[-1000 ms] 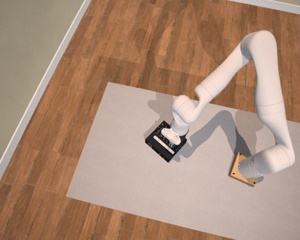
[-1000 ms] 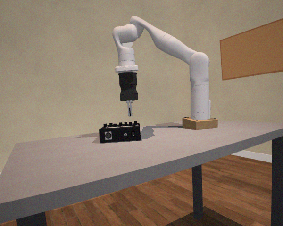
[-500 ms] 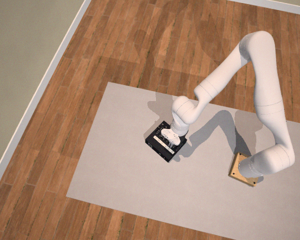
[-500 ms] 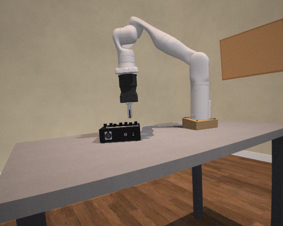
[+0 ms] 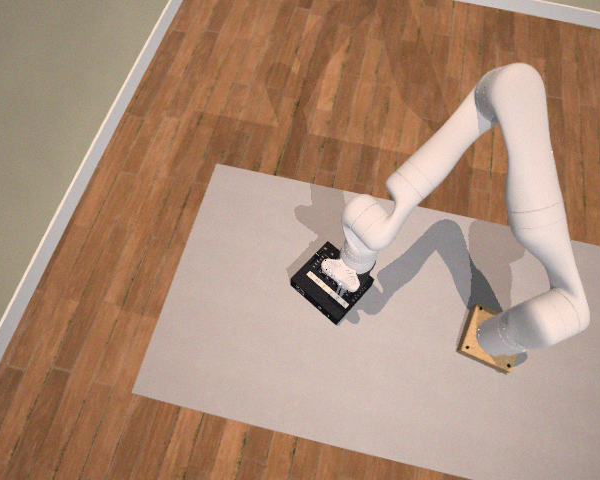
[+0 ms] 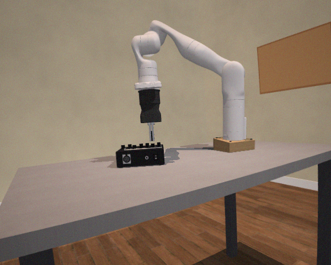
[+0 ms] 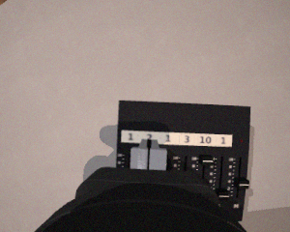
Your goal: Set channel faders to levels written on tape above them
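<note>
The black lighting desk (image 5: 331, 283) stands on its feet on the grey table; it also shows in the exterior view (image 6: 139, 155) and in the wrist view (image 7: 184, 155). A white tape strip (image 7: 176, 138) carries the written levels; I read a 3, a 10 and some blurred digits. My gripper (image 7: 149, 149) is shut with nothing between the fingers and points straight down. Its tips (image 6: 151, 139) stand just above the row of fader caps, over the second channel from the left. At the desk's right end one fader cap (image 7: 244, 185) sits low in its slot.
The arm's wooden base block (image 5: 489, 338) stands on the table to the right of the desk. An orange board (image 6: 297, 58) hangs on the wall behind.
</note>
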Robot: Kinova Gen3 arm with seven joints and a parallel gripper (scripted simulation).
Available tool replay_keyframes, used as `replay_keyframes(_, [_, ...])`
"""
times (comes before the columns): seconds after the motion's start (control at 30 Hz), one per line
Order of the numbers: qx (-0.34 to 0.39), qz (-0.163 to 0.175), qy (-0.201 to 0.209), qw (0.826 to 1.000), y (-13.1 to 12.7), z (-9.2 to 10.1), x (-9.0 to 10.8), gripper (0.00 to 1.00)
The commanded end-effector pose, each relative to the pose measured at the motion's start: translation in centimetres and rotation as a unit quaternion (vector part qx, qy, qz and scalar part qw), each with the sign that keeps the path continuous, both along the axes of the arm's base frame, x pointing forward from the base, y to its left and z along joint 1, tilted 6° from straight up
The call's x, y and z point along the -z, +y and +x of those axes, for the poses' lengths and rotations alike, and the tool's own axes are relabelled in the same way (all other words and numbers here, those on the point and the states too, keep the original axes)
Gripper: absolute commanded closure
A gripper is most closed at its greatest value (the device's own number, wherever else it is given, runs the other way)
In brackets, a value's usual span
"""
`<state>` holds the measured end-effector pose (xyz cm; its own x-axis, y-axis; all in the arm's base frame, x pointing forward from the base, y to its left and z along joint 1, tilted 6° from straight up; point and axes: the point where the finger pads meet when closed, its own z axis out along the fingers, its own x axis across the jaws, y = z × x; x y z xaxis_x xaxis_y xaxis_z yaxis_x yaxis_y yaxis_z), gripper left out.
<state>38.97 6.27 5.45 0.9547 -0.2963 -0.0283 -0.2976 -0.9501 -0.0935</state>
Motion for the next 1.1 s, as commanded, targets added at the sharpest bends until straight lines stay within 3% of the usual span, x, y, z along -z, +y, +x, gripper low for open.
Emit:
replay_keyframes(0.0, [-0.001, 0.0, 0.0, 1.0, 0.1, -0.02, 0.13, 1.0])
replay_keyframes(1.07, [-0.001, 0.0, 0.0, 1.0, 0.14, 0.02, 0.51, 1.0])
